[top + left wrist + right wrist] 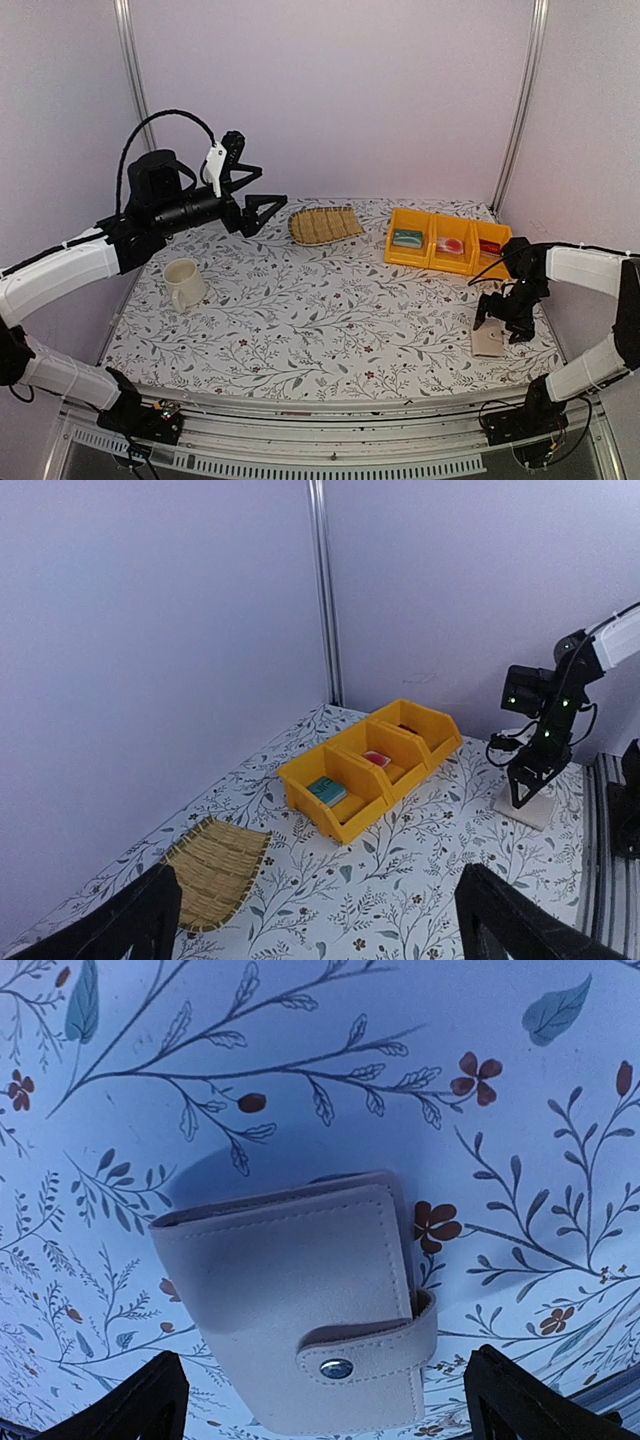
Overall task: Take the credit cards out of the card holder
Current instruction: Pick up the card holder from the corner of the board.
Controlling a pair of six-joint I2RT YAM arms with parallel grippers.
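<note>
The card holder lies flat on the floral tabletop near its right front corner, folded shut with its strap snapped down over the edge. With the holder closed, the credit cards cannot be seen. The right gripper hangs directly above the holder, pointing down at it, its jaws spread wide and holding nothing. In the right wrist view the two dark fingertips stand on either side of the holder's lower part; whether they touch the tabletop cannot be told. The left gripper is raised high over the back left of the tabletop, also wide open and empty, facing across toward the right side. Below and in front of it a cream mug stands upright near the left edge. A woven straw mat lies at the back centre, and just to its right sits a row of three joined yellow bins, with a teal item in the left one, a red-pink item in the middle one and a red item in the right one.
</note>
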